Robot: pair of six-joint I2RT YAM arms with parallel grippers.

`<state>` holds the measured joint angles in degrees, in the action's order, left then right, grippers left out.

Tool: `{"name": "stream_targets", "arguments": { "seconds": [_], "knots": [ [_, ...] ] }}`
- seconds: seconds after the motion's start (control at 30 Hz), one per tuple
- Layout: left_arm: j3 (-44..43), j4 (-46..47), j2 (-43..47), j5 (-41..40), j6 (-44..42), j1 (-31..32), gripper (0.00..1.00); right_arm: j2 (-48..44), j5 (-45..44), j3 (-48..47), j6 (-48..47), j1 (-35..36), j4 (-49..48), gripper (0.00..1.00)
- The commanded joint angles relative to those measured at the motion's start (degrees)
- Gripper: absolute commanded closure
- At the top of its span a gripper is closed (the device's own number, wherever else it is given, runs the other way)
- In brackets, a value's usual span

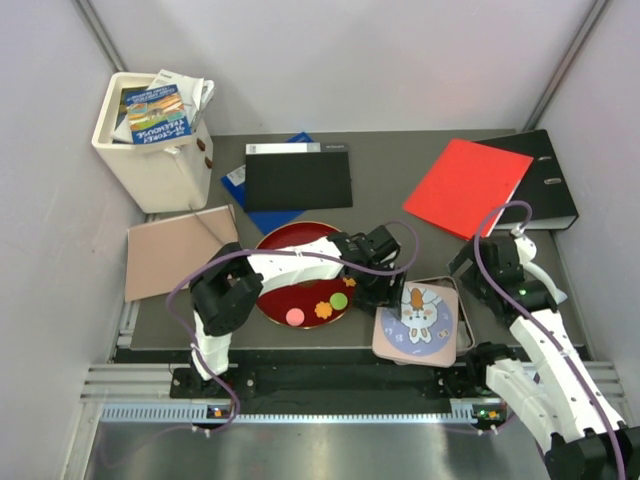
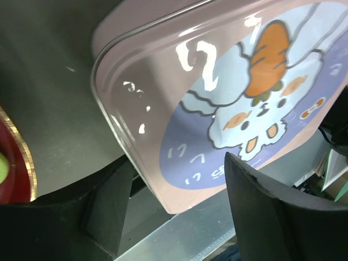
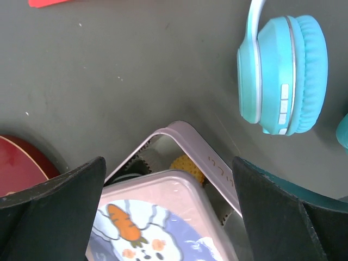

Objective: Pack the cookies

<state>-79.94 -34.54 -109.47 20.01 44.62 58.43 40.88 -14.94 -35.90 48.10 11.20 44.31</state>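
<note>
Small pink, orange, green cookies (image 1: 323, 309)

pink round cookie (image 1: 295, 316), orange flower cookie (image 1: 323, 310), green round cookie (image 1: 339, 300) – flat, in a rising row, lower centre of top view, on red tray (image 1: 290, 250) near its front-right rim | yellow-orange cookie (image 3: 184, 162) – lower centre of right wrist view, inside pink tin (image 3: 202, 154), partly hidden under lid (image 3: 168, 187)
</note>
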Motion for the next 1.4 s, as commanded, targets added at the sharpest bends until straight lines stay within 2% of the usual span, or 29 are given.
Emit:
{"name": "stream_targets", "arguments": {
  "seconds": [0.0,0.33,0.43,0.53,0.57,0.6,0.63,0.67,0.7,0.87,1.03,1.37],
  "knots": [
    [-3.8,-3.0,-1.4,-1.2,-1.6,1.2,0.28,0.2,-1.5,-3.7,-0.8,0.6,-1.2,0.01],
    [-6.8,-2.5,-3.6,-4.1,-0.8,1.1,0.27,0.2,-1.1,-5.4,-1.9,0.6,-0.5,0.01],
    [-7.0,-1.6,-4.0,-3.8,-0.4,1.0,0.27,-0.5,2.0,-6.8,-5.2,1.4,-0.5,0.07],
    [-7.7,-1.4,-4.8,-3.5,-0.1,1.0,0.27,-2.0,4.6,-6.7,-5.9,1.9,0.9,0.34],
    [-7.7,-1.1,-4.8,-3.5,0.0,1.0,0.27,-2.4,5.5,-6.5,-5.9,2.0,1.6,0.52],
    [-7.7,-1.0,-4.8,-3.4,0.0,1.0,0.27,-3.4,6.6,-5.3,-5.9,1.9,1.7,0.66],
    [-7.7,-0.9,-4.8,-3.3,0.1,1.0,0.27,-3.9,8.7,-4.6,-5.7,1.9,1.8,0.87],
    [-7.6,-0.9,-4.7,-3.3,0.1,1.0,0.27,-4.5,9.8,-2.8,-5.5,1.9,1.9,0.96],
    [-7.7,-0.8,-4.7,-3.4,0.1,1.0,0.27,-5.5,11.6,-1.8,-4.9,1.9,2.0,1.00],
    [-7.7,-1.0,-4.6,-3.5,-0.1,1.0,0.27,-6.7,14.5,2.8,-3.7,1.9,1.0,1.00],
    [-8.1,-1.0,-4.3,-3.6,0.1,1.0,0.27,-0.6,14.6,3.1,-1.5,1.9,2.1,1.00],
    [-9.7,-2.9,-2.6,-5.3,-1.2,0.8,0.26,1.9,13.1,7.6,3.6,1.9,0.7,1.00]
  ]
}}
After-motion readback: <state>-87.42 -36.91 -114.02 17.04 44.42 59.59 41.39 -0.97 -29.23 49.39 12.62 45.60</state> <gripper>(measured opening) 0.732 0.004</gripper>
